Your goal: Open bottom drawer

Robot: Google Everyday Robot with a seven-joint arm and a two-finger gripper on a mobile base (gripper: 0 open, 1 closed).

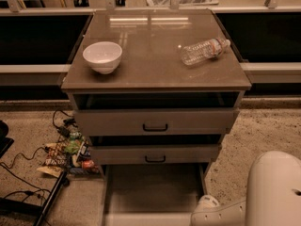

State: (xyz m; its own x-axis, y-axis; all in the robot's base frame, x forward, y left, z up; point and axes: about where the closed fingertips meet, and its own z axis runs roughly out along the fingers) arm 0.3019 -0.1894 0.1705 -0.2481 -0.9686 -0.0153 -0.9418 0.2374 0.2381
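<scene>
Though cut off at the lower edge, clearly pulled far out under the bench point(155, 55): bottom drawer point(153, 187), plain grey inside bared, presumably towed by the white arm point(277, 192) low right. Cannot see its front or handle. Cannot tell pincer state: hidden below view, beyond the arm's end.

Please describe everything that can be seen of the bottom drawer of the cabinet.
The bottom drawer is pulled far out toward the camera, below the middle drawer. It looks like grey metal, with a plain floor, low side walls and nothing visible inside. Its front panel and handle are not visible. The robot's white arm overlaps its right front corner; contact cannot be judged. The claw is out of view.
</scene>
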